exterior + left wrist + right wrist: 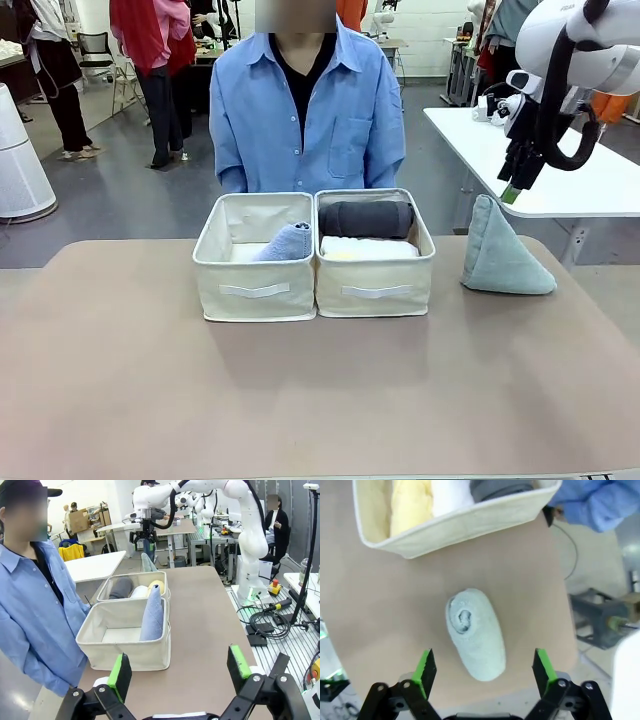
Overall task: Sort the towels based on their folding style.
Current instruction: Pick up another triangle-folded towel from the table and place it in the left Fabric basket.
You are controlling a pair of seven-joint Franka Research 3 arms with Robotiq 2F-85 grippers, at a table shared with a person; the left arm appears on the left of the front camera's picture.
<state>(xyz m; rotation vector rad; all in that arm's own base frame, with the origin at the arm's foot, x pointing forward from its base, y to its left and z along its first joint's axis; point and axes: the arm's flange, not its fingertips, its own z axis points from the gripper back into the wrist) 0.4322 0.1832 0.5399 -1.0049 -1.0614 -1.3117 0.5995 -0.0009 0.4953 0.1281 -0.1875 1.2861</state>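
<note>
A pale teal cone-fold towel (500, 255) stands on the table right of two cream fabric bins. My right gripper (515, 185) hangs open above it, apart from it. From the right wrist the cone (475, 635) lies straight below, between the spread green pads (426, 667). The left bin (255, 290) holds a periwinkle-blue cone towel (287, 243). In the right bin (375, 290) lie a dark grey roll (365, 218), a white roll (365, 247) and a yellow roll (156, 586). My left gripper (179, 667) is open, raised near the bins, holding nothing.
A person in a blue shirt (305, 110) stands at the far edge right behind the bins. A white table (600, 170) sits beyond the right corner. The tan tabletop (300, 400) in front of the bins is bare.
</note>
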